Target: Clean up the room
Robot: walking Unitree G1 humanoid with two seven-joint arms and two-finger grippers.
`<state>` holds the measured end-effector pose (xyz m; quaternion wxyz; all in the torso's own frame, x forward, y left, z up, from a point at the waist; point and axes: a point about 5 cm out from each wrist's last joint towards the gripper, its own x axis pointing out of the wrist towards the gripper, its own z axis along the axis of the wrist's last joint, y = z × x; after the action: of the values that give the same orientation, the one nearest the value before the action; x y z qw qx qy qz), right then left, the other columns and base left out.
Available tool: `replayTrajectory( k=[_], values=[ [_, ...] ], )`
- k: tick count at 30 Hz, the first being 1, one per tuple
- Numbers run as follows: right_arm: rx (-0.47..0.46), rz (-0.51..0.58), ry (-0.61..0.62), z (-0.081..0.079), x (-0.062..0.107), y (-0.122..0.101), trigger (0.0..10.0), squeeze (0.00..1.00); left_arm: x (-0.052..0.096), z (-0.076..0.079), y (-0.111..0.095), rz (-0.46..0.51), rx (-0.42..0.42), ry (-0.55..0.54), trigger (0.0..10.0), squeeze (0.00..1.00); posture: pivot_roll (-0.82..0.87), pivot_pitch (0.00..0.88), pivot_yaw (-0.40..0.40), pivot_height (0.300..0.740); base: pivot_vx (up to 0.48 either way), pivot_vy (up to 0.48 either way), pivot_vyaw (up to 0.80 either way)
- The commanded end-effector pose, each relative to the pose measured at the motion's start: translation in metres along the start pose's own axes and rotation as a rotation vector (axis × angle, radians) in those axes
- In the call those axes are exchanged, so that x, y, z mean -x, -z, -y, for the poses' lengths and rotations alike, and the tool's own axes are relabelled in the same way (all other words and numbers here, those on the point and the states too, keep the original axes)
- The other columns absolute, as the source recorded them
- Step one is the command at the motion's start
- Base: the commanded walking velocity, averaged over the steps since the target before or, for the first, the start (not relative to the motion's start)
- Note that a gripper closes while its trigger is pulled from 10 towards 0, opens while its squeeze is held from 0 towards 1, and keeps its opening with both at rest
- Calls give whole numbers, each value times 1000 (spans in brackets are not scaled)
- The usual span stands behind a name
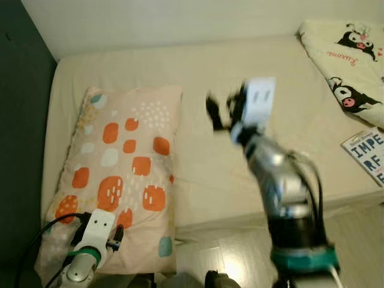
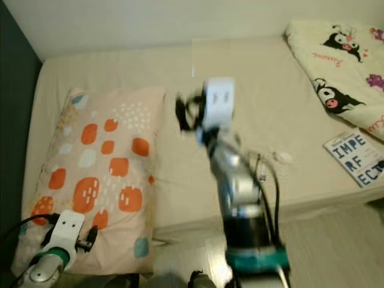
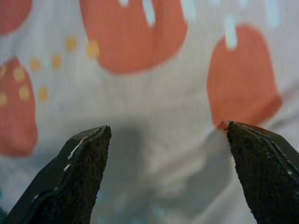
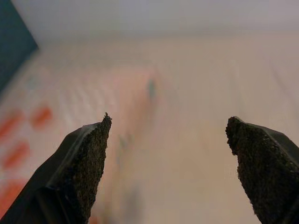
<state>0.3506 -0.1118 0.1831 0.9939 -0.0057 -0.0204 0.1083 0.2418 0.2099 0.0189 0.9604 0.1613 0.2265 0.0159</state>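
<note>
The right gripper [image 1: 219, 114] hangs in the air above the bed [image 1: 198, 174], blurred, its two black fingers [image 4: 81, 163] spread wide with nothing between them. Ahead of it, in its wrist view, lie the bare beige sheet and the long edge of the pillow [image 1: 123, 174], also blurred.

The pillow is just to that gripper's left and below it, flat on the bed's left side, with its near end hanging past the mattress edge. It is pale peach, printed with orange rounded squares, a few white and teal patches, and small white and yellow dots.

The left gripper [image 3: 163, 172] is low over the pillow's near corner, fingers set wide apart and empty; the cloth is close beneath them, with one fingertip near an orange patch. Whether they touch it cannot be told.

Well to the right gripper's right lie a cream blanket [image 1: 351, 57] with black cartoon figures and, nearer the bed's edge, a book [image 1: 366, 153].
</note>
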Motion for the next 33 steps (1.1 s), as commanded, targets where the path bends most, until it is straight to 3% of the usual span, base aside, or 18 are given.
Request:
replayTrajectory(
  k=[1,2,4,5,8,9,10,12,17,24,33],
  values=[
    [19,-66,9,0,7,30,10000,0,5,1,19,-62,6,-7,10000,0,51,172,45,740,0,0,0],
    [19,-66,9,0,7,30,10000,0,5,1,19,-62,6,-7,10000,0,51,172,45,740,0,0,0],
    [23,-150,25,3,17,63,10000,0,4,3,24,-75,13,-11,10000,0,48,149,37,740,0,0,0],
    [23,-150,25,3,17,63,10000,0,4,3,24,-75,13,-11,10000,0,48,149,37,740,0,0,0],
    [33,-245,34,3,34,101,10000,0,5,8,33,-95,16,-11,10000,0,46,117,39,740,0,0,0],
    [33,-245,34,3,34,101,10000,0,5,8,33,-95,16,-11,10000,0,46,117,39,740,0,0,0],
    [32,-289,46,4,41,115,10000,0,5,10,35,-102,16,-10,10000,0,48,92,38,740,0,0,0],
    [32,-289,46,4,41,115,10000,0,5,10,35,-102,16,-10,10000,0,48,92,38,740,0,0,0],
    [31,-381,79,9,62,151,10000,0,2,17,36,-98,10,-2,10000,0,73,76,-3,740,0,0,0],
    [28,-491,148,16,85,180,10000,0,-9,23,12,-32,8,5,10000,0,91,65,-4,740,0,0,0],
    [-5,-487,216,16,91,187,10000,0,-11,24,2,-26,85,-26,10000,0,77,35,62,740,0,0,0]
  ],
)
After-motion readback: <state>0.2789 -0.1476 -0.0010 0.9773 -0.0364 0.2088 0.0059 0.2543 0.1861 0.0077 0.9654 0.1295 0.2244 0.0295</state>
